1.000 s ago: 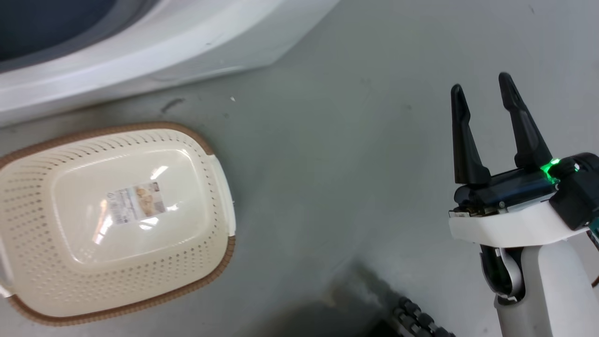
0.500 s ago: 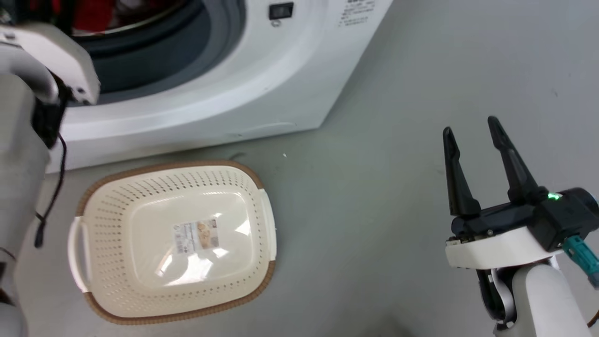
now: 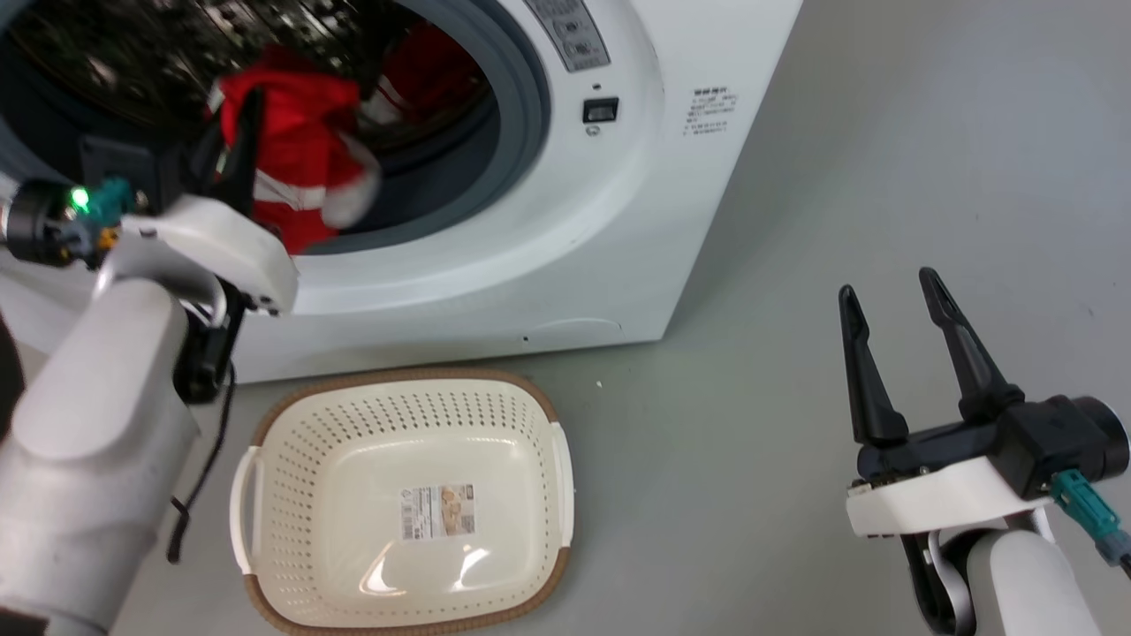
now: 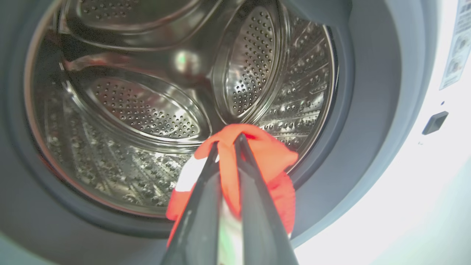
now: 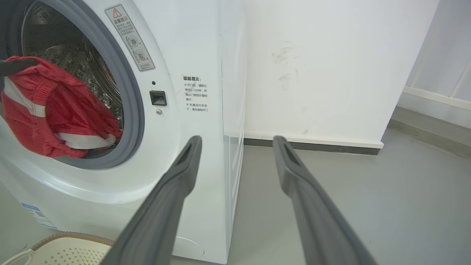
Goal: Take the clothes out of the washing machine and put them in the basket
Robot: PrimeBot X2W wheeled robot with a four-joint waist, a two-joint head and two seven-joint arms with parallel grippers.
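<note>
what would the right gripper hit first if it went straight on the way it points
Likely the white wall beyond the washing machine's side; the right gripper aims close to that corner, so depth is uncertain.

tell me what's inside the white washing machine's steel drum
A red white-striped garment, pinched by the left gripper at the opening. The drum floor behind it is hidden.
</note>
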